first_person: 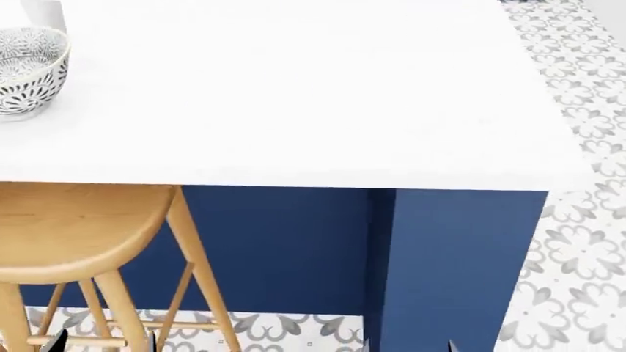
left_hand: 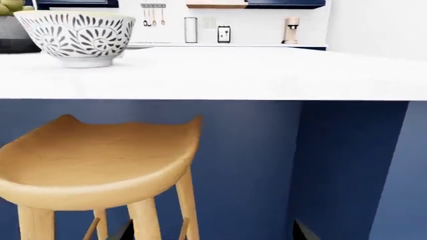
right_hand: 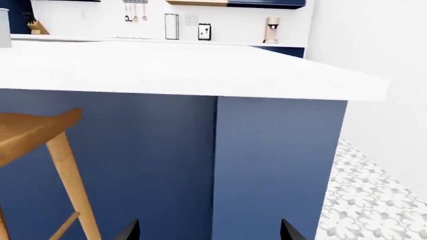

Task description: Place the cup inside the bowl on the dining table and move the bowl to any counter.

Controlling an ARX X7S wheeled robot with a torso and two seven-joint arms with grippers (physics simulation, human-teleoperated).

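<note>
Bowl (first_person: 28, 70) is cut by the head view's left edge; its inside cannot be seen from the left wrist view, so contents cannot be told. Only dark fingertip slivers are shown at the frame bottoms: right gripper (right_hand: 210, 231), left gripper (left_hand: 212, 231); jaw state cannot be judged. Stool (first_person: 73, 231) is clipped left and below. Wall items behind the counter (left_hand: 267, 75) include hanging utensils.
</note>
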